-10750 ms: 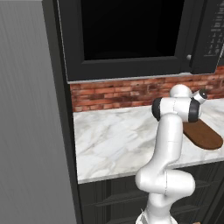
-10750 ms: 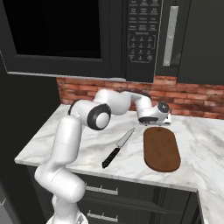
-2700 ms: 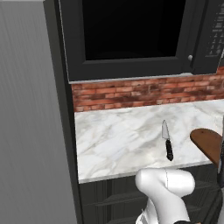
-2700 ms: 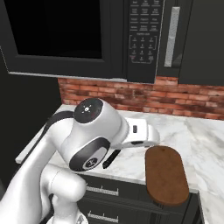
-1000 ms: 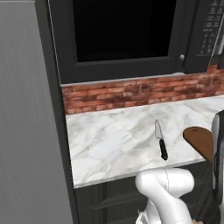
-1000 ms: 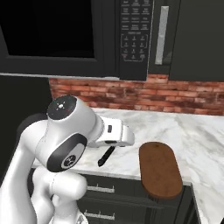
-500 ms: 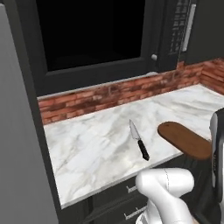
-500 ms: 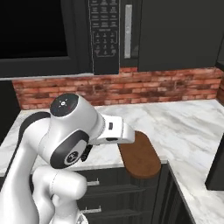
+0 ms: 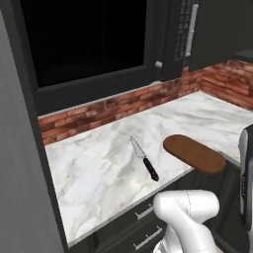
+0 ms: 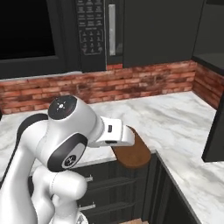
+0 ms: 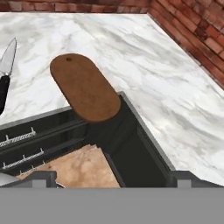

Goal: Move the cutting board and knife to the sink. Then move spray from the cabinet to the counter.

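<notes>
Left base view: the cutting board point(image 9: 194, 153) lies flat on the white marble bench point(image 9: 99, 168), at its front edge near the inner corner, one rounded end jutting out past the edge over the dark drawers point(image 9: 143, 225). The knife point(image 9: 144, 165) lies just to the board's left, apart from it — blade tip toward the red brick wall point(image 9: 108, 108), black handle toward the bench front.

Right base view: the white arm's wrist reaches across in front of the board point(image 10: 133, 153), hiding its far part; the black microwave point(image 10: 94, 33) hangs above the brick.

Hand view: looks down on the board point(image 11: 85, 87) from the front, a small hole near its far end, its near end overhanging the corner. Knife point(image 11: 5, 74) at the left edge, partly cut off. The claw's finger tips point(image 11: 39, 178) show only as dark stubs at the bottom corners — spread as wide as they go, nothing between them, well short of the board.
</notes>
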Robot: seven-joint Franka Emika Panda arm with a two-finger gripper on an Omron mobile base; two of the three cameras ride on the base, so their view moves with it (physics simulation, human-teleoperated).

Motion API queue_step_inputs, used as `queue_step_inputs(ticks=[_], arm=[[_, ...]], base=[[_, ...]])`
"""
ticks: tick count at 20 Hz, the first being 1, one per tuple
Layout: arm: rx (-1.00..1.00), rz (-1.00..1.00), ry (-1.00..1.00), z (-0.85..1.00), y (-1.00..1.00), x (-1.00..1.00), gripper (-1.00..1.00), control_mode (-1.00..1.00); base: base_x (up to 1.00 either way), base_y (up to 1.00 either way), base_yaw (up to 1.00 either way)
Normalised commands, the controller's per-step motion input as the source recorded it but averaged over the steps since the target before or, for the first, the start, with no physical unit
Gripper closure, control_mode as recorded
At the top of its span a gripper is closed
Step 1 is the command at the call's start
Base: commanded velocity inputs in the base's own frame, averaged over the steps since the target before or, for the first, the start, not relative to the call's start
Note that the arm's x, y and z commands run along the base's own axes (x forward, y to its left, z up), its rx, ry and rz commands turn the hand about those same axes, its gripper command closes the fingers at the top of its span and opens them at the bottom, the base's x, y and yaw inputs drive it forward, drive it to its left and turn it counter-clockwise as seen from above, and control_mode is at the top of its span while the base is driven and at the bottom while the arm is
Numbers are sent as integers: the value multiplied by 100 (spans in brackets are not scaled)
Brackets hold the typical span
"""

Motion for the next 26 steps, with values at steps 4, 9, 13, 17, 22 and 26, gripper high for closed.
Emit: queue_step_inputs(ticks=[4, 9, 13, 17, 22, 26], arm=[[0, 0, 0, 0, 0, 0, -100, 100], [0, 0, 0, 0, 0, 0, -100, 100], [0, 0, 0, 0, 0, 0, -100, 100], [0, 0, 0, 0, 0, 0, -100, 100], [0, 0, 0, 0, 0, 0, -100, 100], [0, 0, 0, 0, 0, 0, -100, 100]], base=[[0, 62, -11], [5, 39, -2], [20, 1, -4], [28, 0, -8], [33, 0, -19], [20, 0, -29]])
